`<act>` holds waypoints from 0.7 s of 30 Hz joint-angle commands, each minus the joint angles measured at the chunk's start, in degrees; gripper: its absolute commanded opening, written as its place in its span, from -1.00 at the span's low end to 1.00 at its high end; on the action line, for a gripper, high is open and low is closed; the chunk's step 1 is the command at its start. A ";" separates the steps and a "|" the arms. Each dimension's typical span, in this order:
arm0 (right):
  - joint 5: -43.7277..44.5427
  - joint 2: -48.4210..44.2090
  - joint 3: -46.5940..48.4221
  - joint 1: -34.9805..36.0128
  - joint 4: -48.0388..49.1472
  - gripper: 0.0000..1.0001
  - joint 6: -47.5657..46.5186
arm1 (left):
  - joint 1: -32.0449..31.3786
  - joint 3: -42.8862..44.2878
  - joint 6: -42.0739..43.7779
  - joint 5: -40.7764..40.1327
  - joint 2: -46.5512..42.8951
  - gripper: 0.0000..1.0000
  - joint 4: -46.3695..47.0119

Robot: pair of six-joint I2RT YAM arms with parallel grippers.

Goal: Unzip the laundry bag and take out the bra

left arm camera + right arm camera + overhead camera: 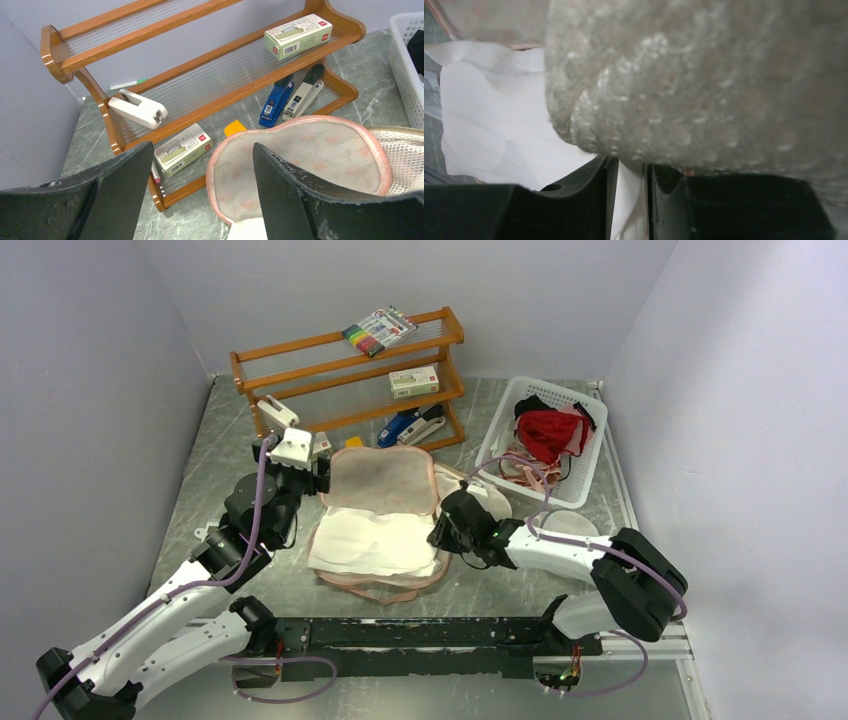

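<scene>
**Right fingers pinch the bra at the open bag's edge**

The laundry bag (385, 485) lies unzipped mid-counter (215, 480), its mesh-lined lid flipped back toward the wooden shelf (350, 365). The bra (372, 540) rests as a white folded heap in the near half of the bag, still inside the pink rim. My right fingers (601, 182) sit low at the bag's right edge, closed narrowly with a strip of white fabric between them. I take that to be the bra, though a blurred pale mass fills most of the right wrist view. My left fingers (125, 175) stand spread wide and hold nothing, just beside the lid's far left corner and in front of the shelf. A white basket (590, 455) holding a red garment (548, 430) stands to the right.
</scene>
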 commanded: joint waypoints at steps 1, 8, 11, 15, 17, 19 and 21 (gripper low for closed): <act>-3.51 1.82 -0.52 -0.43 -1.05 -0.56 0.16 | 0.49 1.83 -0.57 0.49 -0.19 0.67 0.30; -2.19 -3.21 -0.79 -0.40 -1.56 -1.00 -2.16 | 0.54 1.84 -0.36 0.30 -0.19 0.66 0.39; -3.17 -6.13 -1.18 -0.39 -0.47 -1.00 -5.71 | 0.61 1.65 -0.44 0.35 -0.11 0.66 0.56; -10.79 -9.77 -2.04 -0.40 4.95 -1.00 -12.70 | 0.56 1.64 -0.55 0.66 0.38 0.65 0.59; -16.10 -11.50 -2.44 -0.43 8.96 -1.00 -16.61 | 0.55 1.72 -0.61 0.67 0.77 0.65 0.52; -19.52 -13.15 -1.98 -0.35 11.11 -1.00 -19.41 | 0.54 1.96 -0.63 0.96 1.08 0.64 0.35; -20.71 -15.38 -0.74 -0.41 11.47 -1.00 -21.76 | 0.60 2.01 -0.64 0.87 1.06 0.64 0.23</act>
